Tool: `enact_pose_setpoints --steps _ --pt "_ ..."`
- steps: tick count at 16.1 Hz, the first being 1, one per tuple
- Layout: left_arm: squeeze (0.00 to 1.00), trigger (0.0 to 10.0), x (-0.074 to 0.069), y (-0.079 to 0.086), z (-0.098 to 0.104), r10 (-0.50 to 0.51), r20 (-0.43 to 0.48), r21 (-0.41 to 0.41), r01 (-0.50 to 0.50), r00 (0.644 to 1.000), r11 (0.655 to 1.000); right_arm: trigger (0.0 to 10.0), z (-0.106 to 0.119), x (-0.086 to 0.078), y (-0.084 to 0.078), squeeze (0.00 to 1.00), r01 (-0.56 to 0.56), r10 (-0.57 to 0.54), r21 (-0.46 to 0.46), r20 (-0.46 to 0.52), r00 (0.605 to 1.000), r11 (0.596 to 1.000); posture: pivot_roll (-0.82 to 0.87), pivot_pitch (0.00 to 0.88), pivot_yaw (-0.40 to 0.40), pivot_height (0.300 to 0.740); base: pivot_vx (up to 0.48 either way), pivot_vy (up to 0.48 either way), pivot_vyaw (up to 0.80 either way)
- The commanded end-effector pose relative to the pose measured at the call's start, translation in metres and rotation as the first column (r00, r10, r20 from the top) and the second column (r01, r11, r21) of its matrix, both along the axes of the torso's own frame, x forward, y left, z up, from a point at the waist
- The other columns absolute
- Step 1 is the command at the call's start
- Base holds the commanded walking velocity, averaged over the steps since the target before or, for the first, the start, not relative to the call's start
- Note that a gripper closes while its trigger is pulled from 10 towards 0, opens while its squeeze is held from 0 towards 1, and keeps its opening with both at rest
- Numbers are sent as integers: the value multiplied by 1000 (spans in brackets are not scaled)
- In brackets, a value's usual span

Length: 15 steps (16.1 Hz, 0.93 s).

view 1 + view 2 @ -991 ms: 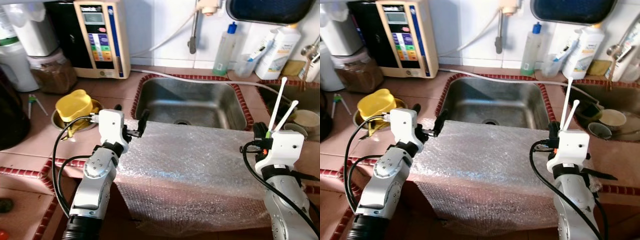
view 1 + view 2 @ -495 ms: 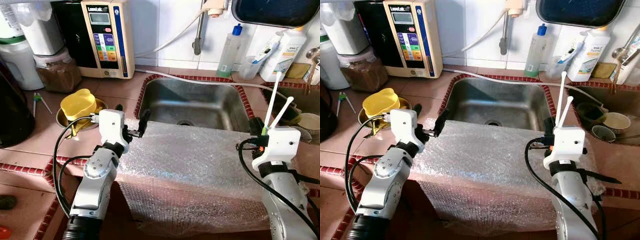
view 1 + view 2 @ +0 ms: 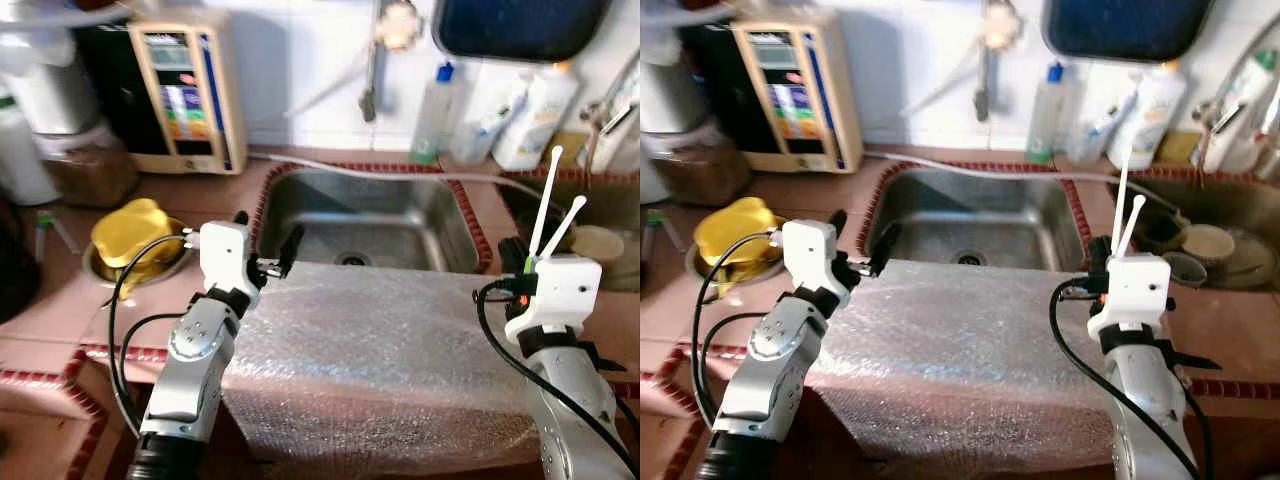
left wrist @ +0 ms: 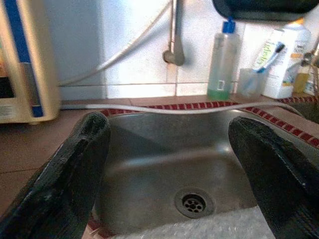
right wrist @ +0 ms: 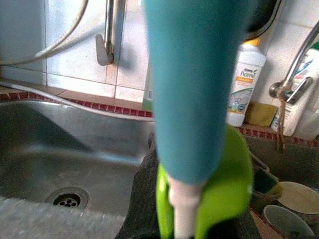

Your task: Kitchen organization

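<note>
Landmark: stainless steel sink [image 3: 370,215], set into a brown-tiled counter [image 3: 215,180] with a red mosaic border. A sheet of bubble wrap [image 3: 385,360] lay draped over the counter edge directly in front of the sink, hanging down the cabinet face. Left gripper [image 3: 268,246] was held at the front-left corner of the sink, just above the bubble wrap's near corner; its two black fingers [image 4: 70,174] stood wide apart with nothing between them, and the left wrist view looked between them to the sink drain [image 4: 193,202]. Right gripper [image 3: 520,262] was held at the front-right corner of the sink, closed around a utensil with a green base and teal handle [image 5: 194,94]; two thin white sticks [image 3: 548,215] rose from the grip up and away from the sink. Left of the sink, a yellow container [image 3: 135,228] sat in a metal bowl [image 3: 100,268]. Behind the sink's left corner stood a beige water-filter unit [image 3: 185,95] against the white-tiled wall. Behind the sink, a tap [image 3: 372,65] hung from the wall, with a clear soap bottle [image 3: 433,105] and a white detergent bottle [image 3: 535,115] to its right. A white hose [image 3: 380,172] ran along the sink's back rim. Right of the sink, small cups [image 3: 1205,245] sat in a second basin. Head views slightly blurred.
</note>
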<state>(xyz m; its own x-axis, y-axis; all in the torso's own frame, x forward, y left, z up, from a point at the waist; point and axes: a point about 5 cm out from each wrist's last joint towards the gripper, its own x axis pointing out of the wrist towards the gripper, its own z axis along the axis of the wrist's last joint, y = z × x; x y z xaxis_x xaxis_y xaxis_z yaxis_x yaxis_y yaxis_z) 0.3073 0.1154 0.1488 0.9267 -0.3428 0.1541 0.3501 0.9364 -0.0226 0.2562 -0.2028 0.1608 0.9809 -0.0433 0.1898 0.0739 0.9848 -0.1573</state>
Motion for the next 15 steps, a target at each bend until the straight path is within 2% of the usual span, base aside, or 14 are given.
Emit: enact_pose_setpoints --steps 1,6,15 --pt "0 10000 1 2 1 2 5 8 -2 1000 1000 10000 5 0 1 0 -12 12 -9 12 1000 1000 37 0 35 740 334 0 0" --pt "0 10000 1 2 1 0 4 11 0 1000 1000 10000 3 0 2 0 -12 12 -8 8 1000 1000 41 0 38 740 332 0 0" --pt "0 10000 -3 3 -1 -9 -3 25 9 1000 1000 10000 1 0 3 0 -11 11 -3 2 1000 1000 48 0 38 740 0 0 0"
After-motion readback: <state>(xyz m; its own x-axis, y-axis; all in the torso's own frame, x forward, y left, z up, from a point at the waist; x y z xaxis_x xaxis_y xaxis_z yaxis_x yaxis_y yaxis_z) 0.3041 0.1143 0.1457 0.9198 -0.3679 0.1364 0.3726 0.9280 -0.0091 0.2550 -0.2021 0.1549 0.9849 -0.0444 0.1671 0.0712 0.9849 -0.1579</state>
